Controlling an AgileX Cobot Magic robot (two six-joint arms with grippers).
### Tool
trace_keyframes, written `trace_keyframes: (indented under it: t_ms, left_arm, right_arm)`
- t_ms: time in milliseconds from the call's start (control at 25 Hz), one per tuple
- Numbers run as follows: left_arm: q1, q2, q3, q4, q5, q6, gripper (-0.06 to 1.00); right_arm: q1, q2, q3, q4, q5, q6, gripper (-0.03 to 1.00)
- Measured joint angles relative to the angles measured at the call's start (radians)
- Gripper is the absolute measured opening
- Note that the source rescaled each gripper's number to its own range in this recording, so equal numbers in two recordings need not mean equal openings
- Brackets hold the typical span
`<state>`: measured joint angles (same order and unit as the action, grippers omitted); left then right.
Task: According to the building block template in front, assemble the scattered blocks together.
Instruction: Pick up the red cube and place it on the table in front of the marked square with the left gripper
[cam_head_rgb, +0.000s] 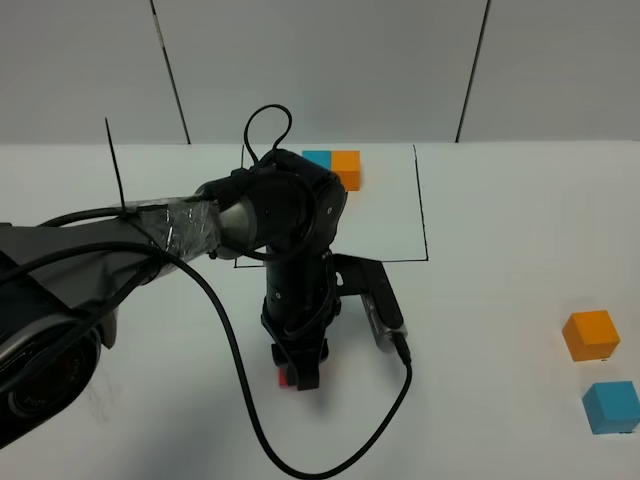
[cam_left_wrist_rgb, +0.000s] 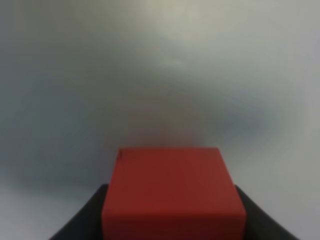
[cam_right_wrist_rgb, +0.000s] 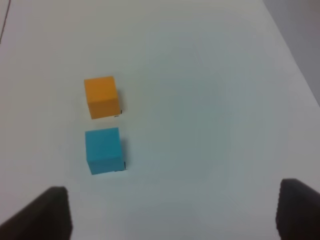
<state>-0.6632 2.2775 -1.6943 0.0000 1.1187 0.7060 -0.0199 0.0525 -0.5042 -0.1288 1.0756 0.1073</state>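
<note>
My left gripper (cam_head_rgb: 297, 372) is shut on the red cube (cam_head_rgb: 285, 378) at the middle of the table, low over the surface. In the left wrist view the red cube (cam_left_wrist_rgb: 172, 185) sits between the black fingers (cam_left_wrist_rgb: 82, 217). The template's blue (cam_head_rgb: 316, 158) and orange (cam_head_rgb: 347, 168) cubes stand at the back inside the black-line frame (cam_head_rgb: 422, 210); the arm hides its red cube. The loose orange cube (cam_head_rgb: 590, 334) and blue cube (cam_head_rgb: 611, 406) rest apart at the right. My right gripper (cam_right_wrist_rgb: 175, 215) stands open, near the orange (cam_right_wrist_rgb: 102, 96) and blue (cam_right_wrist_rgb: 104, 150) cubes.
A black cable (cam_head_rgb: 240, 400) loops across the table in front of the left arm. The wrist camera bracket (cam_head_rgb: 375, 300) sticks out to the right of the left arm. A thin black tie end sticks up from the left arm.
</note>
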Motion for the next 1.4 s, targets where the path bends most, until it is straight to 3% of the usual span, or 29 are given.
trace_keyframes:
  t_ms: [480, 880, 1400]
  left_arm:
    - [0.000, -0.012, 0.068, 0.113, -0.159, -0.041, 0.00]
    - [-0.005, -0.031, 0.141, 0.142, -0.250, -0.043, 0.00]
    - [-0.005, -0.036, 0.156, 0.143, -0.265, -0.043, 0.00]
  right_arm:
    - [0.000, 0.000, 0.000, 0.000, 0.000, 0.000, 0.69]
    - [0.000, 0.000, 0.000, 0.000, 0.000, 0.000, 0.69]
    - [0.000, 0.000, 0.000, 0.000, 0.000, 0.000, 0.69]
